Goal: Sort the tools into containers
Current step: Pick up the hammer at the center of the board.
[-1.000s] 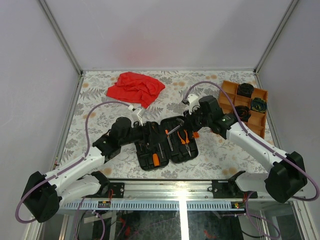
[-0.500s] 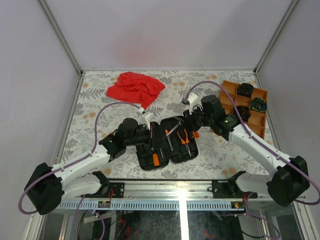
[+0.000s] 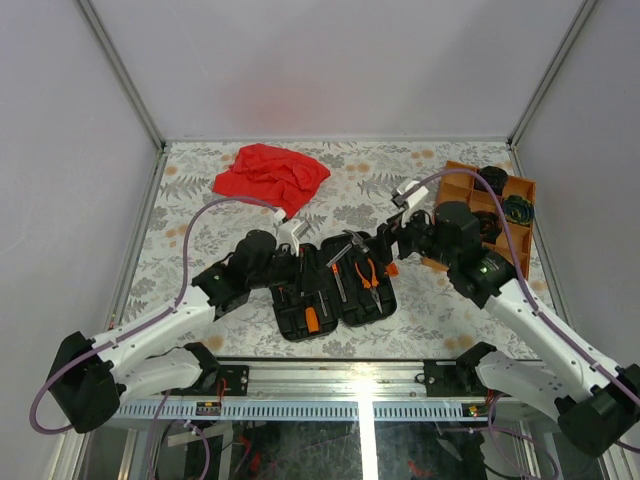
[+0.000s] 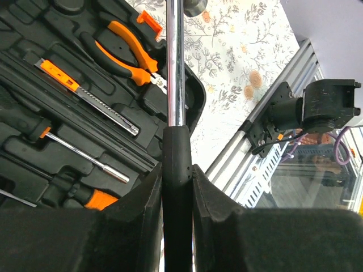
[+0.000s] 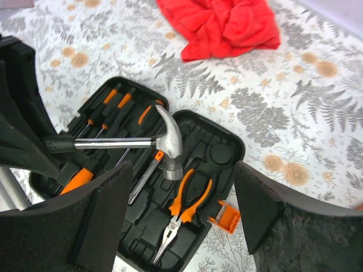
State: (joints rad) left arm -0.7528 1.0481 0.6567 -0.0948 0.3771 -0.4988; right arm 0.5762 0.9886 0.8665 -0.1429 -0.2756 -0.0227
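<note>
My left pincer (image 4: 177, 175) is pressed together on the black grip of the hammer (image 5: 168, 141), one finger on each side of the handle. The steel shaft goes from it toward 2 o'clock in the top view, and the head is over the far edge of the right half of the open black tool case (image 5: 224, 141). I cannot tell if the head touches the case. My right pincer (image 5: 182, 164) is spread wide with nothing between its fingers, and it hangs over the right half of the case, just beside the hammer head. In this half the orange-handled pliers (image 5: 184, 207) lie in their slot, with the orange latch (image 5: 225, 218) at the rim near them. An orange utility knife lies in this half too, and the other half has screwdrivers. The case lies at 6 o'clock on the flowered table (image 3: 200, 200). The orange tray (image 3: 460, 190) stands at 2 o'clock with dark coiled bundles (image 3: 492, 180) in its compartments. The red cloth (image 3: 272, 175) lies at 11 o'clock.
</note>
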